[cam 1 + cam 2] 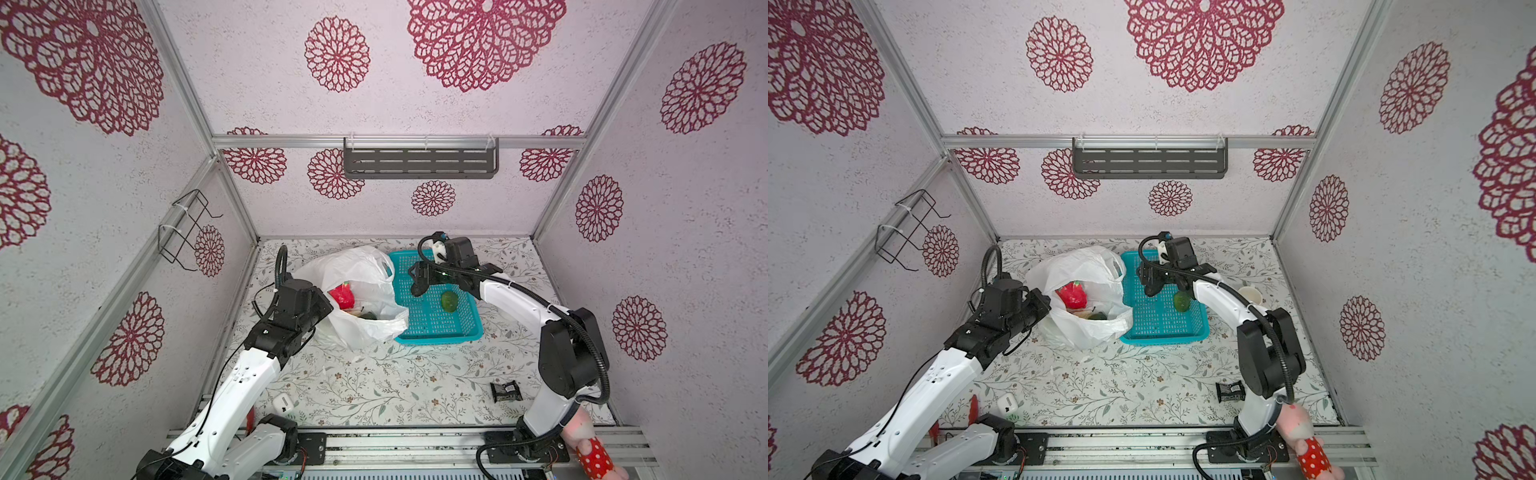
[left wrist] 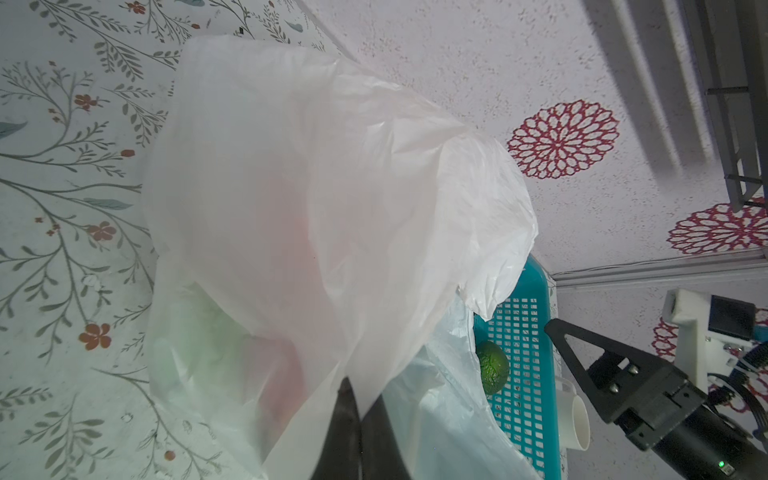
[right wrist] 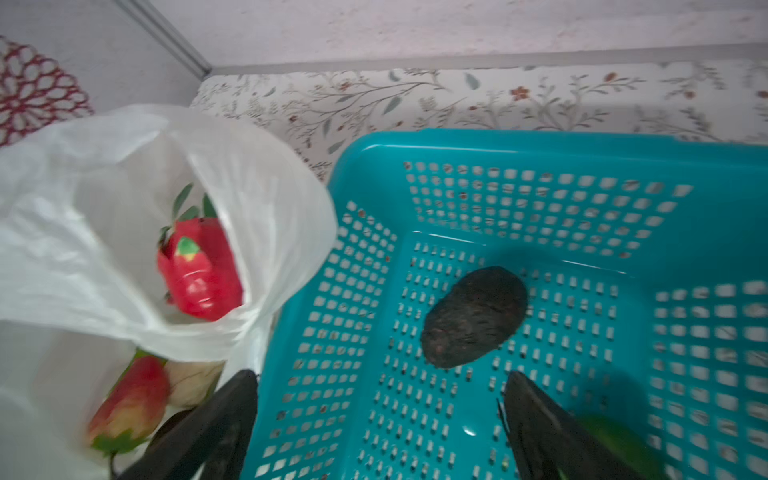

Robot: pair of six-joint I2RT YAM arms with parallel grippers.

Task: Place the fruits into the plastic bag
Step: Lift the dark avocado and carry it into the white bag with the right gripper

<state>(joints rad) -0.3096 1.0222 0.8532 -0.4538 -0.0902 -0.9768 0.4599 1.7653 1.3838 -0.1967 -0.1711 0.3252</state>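
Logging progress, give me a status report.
Report: left tool shut on plastic bag; right tool open over basket. Not yet bagged: avocado, green fruit. Nothing blocking.

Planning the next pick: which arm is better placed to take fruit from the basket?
Right. The right pincer hangs open over the teal perforated plastic basket near the dark oval avocado; the left pincer is shut on the white translucent plastic bag.
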